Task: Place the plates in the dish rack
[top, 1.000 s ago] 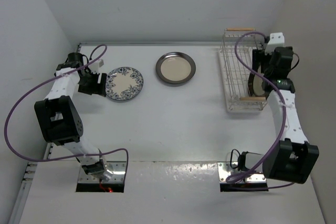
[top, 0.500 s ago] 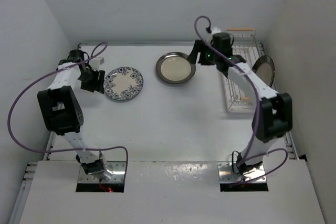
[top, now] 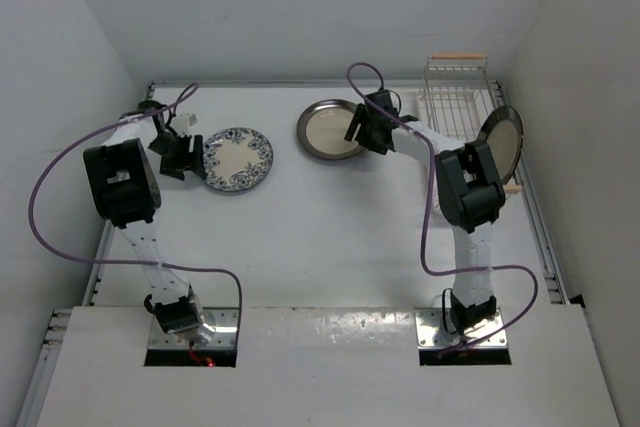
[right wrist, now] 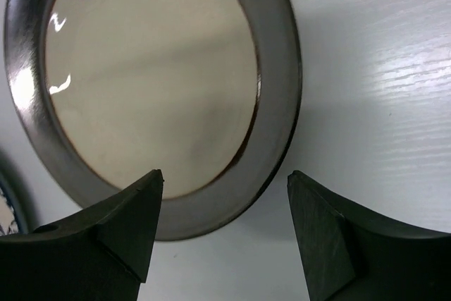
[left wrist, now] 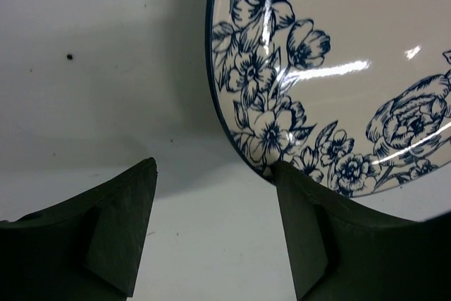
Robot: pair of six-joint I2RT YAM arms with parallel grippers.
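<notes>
The blue floral plate (top: 238, 159) lies flat at the left; its edge fills the upper right of the left wrist view (left wrist: 331, 68). My left gripper (top: 192, 160) is open at its left rim (left wrist: 215, 167), with the right finger over the rim's edge. The cream plate with a plain grey-brown rim (top: 330, 129) lies at the back centre. My right gripper (top: 359, 133) is open over its right rim (right wrist: 225, 174), which runs between the fingers (right wrist: 127, 216). The third plate (top: 500, 141) stands on edge at the right side of the white wire dish rack (top: 450, 107).
The rack's far wooden handle (top: 458, 57) is near the back wall. Walls close in the table at the left, back and right. Purple cables loop over both arms.
My right arm has left the rack and swung left to the grey-rimmed plate, leaving the third plate standing in the rack. My left gripper has stayed at the floral plate's left edge.
</notes>
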